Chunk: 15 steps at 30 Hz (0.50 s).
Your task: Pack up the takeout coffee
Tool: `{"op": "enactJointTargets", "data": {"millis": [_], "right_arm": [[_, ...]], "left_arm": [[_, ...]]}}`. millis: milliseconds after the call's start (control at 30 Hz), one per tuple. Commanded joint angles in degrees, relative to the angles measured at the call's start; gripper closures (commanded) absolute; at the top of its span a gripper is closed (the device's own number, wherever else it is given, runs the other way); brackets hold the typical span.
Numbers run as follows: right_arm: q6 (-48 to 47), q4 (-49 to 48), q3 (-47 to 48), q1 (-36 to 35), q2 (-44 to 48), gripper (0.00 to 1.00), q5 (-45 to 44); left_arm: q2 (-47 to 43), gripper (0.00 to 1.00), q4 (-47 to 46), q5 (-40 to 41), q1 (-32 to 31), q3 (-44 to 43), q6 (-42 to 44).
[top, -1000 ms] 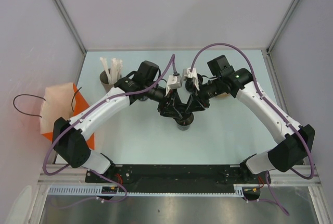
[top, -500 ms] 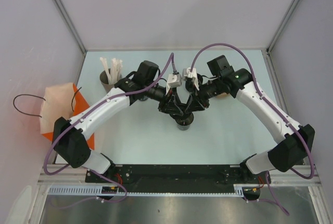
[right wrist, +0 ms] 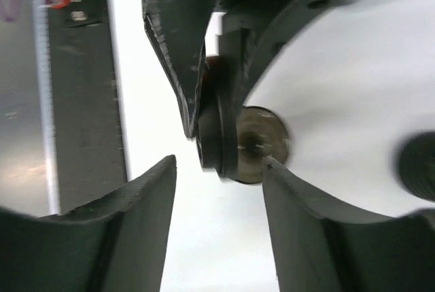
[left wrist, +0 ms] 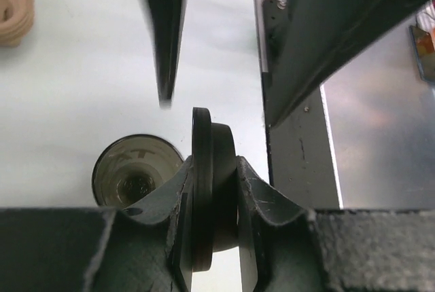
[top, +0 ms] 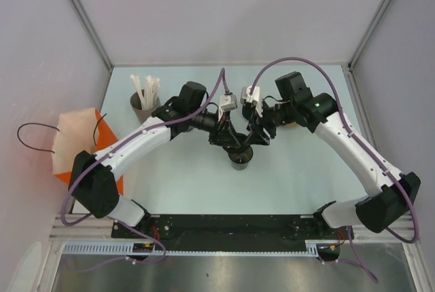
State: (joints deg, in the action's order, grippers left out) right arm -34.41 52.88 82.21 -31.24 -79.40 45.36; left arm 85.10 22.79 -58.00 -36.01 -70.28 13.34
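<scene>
A black cup (top: 240, 160) stands open-topped and lidless at mid-table; it also shows in the left wrist view (left wrist: 136, 173) and the right wrist view (right wrist: 262, 141). No lidded takeout coffee shows. My left gripper (top: 233, 142) (left wrist: 212, 164) is shut on a black round lid (left wrist: 204, 144), held on edge just above and beside the cup's rim. My right gripper (top: 256, 137) (right wrist: 219, 163) is open and empty, facing the lid (right wrist: 217, 136) from the other side, a little apart from it.
A grey cup of white straws (top: 144, 99) stands at the back left. An orange and tan paper bag (top: 80, 144) with black handles sits off the table's left edge. A tan stack (left wrist: 13, 7) lies beyond the cup. The table's near edge (left wrist: 285, 170) is close.
My right gripper has opened and barely moved, still beside the lid. My left gripper has shifted slightly, closing on the lid over the cup.
</scene>
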Motion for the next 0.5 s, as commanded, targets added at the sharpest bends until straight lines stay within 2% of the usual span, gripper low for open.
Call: {"op": "enactJointTargets", "data": {"millis": [0,167,267,300,467], "right_arm": [[1.5,-7.1,0.5,1.2,6.7,0.39,-11.9],[0.8,-12.2,-0.5,0.8,10.6,0.33,-18.6],[2.2,-17.0,-2.8,-2.1,11.7,0.34,-21.8],[3.6,-19.0,-3.1,-3.3,11.1,0.34,-22.0],[8.2,-24.1,-3.6,-6.3,6.5,0.34,-22.8]], "left_arm": [[-0.2,0.87,-10.4,3.6,4.4,3.3,-13.7],[-0.9,0.83,-20.8,6.6,10.0,6.8,-28.4],[-1.4,0.83,-22.3,11.2,11.2,7.5,-34.1],[-1.6,0.83,-22.0,14.6,11.2,7.4,-35.1],[-3.4,0.83,-22.5,19.8,11.3,8.8,-41.6]]}}
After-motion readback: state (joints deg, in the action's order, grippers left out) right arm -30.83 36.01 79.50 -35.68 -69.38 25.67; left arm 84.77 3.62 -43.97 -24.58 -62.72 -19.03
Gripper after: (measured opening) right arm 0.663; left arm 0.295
